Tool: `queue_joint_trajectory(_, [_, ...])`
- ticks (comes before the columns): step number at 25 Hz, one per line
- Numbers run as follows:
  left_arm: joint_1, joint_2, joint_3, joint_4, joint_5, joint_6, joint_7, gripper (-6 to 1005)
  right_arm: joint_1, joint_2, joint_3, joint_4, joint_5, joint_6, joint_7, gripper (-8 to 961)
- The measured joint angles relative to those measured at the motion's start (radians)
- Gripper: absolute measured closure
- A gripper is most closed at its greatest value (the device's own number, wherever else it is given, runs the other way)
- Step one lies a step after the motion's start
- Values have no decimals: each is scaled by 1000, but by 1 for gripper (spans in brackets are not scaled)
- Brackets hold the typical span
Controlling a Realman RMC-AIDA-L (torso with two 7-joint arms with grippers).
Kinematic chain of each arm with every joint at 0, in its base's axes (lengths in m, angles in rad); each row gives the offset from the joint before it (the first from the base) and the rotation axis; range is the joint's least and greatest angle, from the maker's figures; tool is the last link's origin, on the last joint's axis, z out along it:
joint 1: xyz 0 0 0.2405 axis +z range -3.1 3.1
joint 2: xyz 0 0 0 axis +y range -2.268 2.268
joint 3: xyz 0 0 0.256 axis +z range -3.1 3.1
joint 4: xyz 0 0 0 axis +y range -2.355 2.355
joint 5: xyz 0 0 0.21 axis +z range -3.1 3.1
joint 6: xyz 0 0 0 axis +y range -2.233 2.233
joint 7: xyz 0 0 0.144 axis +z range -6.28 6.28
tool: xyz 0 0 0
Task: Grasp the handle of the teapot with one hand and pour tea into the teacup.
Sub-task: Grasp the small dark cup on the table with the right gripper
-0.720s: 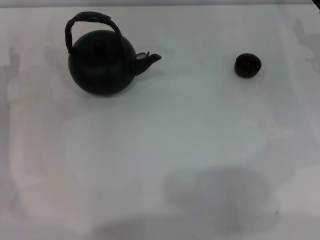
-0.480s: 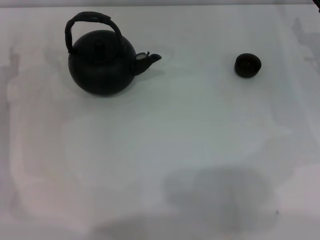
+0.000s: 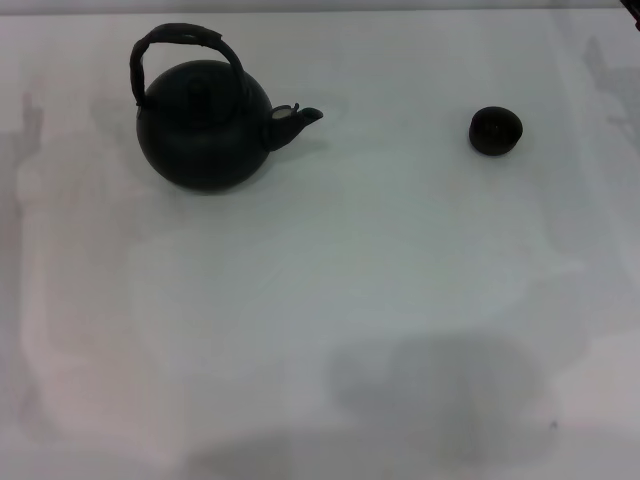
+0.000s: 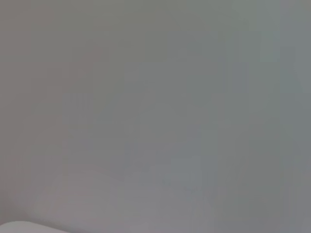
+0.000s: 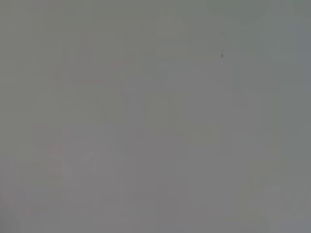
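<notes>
The round black matte teapot stands upright at the far left of the white table in the head view, its short spout pointing right. Its dark wrapped arched handle loops over the lid knob. The tiny dark handleless teacup stands upright at the far right, well apart from the teapot. Neither gripper shows in the head view. Both wrist views show only a plain grey surface, with no fingers and none of the task's things.
The white table stretches wide between and in front of the teapot and cup. A soft shadow lies on it near the front edge. The table's far edge runs along the top of the head view.
</notes>
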State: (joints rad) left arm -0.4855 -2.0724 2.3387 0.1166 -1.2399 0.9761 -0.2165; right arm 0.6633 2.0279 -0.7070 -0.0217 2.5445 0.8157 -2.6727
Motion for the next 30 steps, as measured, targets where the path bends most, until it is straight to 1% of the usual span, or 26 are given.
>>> queue_joint_trajectory(3, [1, 0, 1, 0, 0, 1, 1, 233, 3, -1, 0, 1, -1, -7, 55, 127])
queue_joint_trajectory(5, [1, 0, 1, 0, 1, 2, -1, 233, 7, -6, -12, -8, -13, -30, 163, 127])
queue_joint_trajectory(7, [1, 0, 1, -1, 1, 2, -2, 233, 9, -10, -50, -36, -39, -47, 266, 127])
queue_joint_trajectory(9, [3, 0, 1, -1, 0, 3, -2, 233, 7, -12, -112, -86, -74, -51, 354, 128])
queue_joint_trajectory(11, [3, 1, 1, -1, 1, 4, -1, 233, -1, -16, -201, -155, -111, -52, 441, 128])
queue_joint_trajectory(13, [2, 1, 0, -2, 1, 4, 1, 233, -6, -28, -297, -225, -158, -60, 543, 128])
queue_joint_trajectory(14, [2, 1, -1, -2, 1, 4, 2, 233, -6, -35, -325, -249, -184, -70, 584, 128])
queue_joint_trajectory(15, [2, 1, -3, -2, 1, 4, 2, 233, 0, -56, -395, -308, -270, -94, 710, 128])
queue_joint_trajectory(16, [1, 1, -4, -2, 0, 4, 2, 233, 0, -56, -395, -308, -270, -94, 710, 129])
queue_joint_trajectory(19, [-1, 2, -3, -2, 1, 4, 2, 232, 19, -95, -471, -392, -460, -99, 913, 129])
queue_joint_trajectory(23, [-1, 2, -6, -2, 0, 4, 2, 232, 75, -136, -493, -438, -715, -29, 1088, 130])
queue_joint_trajectory(26, [-1, 2, -6, -2, 1, 4, -1, 232, 118, -152, -495, -452, -879, 44, 1176, 130])
queue_joint_trajectory(28, [-1, 2, -7, -1, 0, 4, -1, 232, 151, -155, -495, -468, -997, 85, 1246, 131])
queue_joint_trajectory(30, [-3, 3, -8, -1, 0, 4, -2, 232, 173, -151, -496, -507, -1136, 112, 1335, 131])
